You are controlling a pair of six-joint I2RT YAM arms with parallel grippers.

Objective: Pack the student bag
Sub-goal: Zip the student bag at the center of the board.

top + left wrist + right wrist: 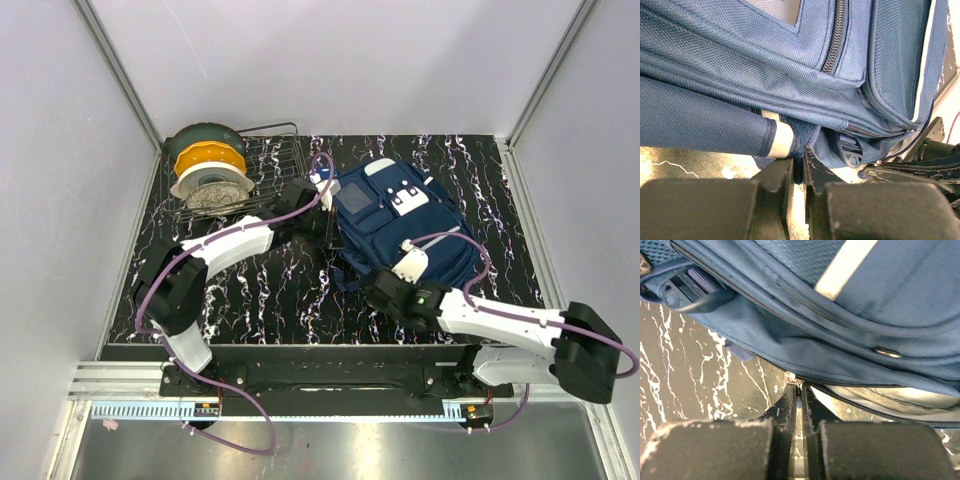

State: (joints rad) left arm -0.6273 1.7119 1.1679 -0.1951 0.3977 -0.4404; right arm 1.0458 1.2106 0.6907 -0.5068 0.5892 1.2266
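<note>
Top external: student bag (400,225) flat on table (250,300), centre-right, long axis 11-to-5 o'clock. Left gripper (801,162) clenched on fabric fold at bag's 9 o'clock edge. Right gripper (799,390) pinched tight at 6 o'clock hem (zip pull (789,375) at tips, hold uncertain). Both arms equally near.

It was a robotics lab cell: plain white panels (340,60) in aluminium framing (118,75) enclosed a black marbled table (270,300), two robot arms (215,250) bolted to a rail (320,380) at its near edge.

Wire rack (272,152) stands just left of the student bag (380,225); bare tabletop (270,300) lies nearer.
</note>
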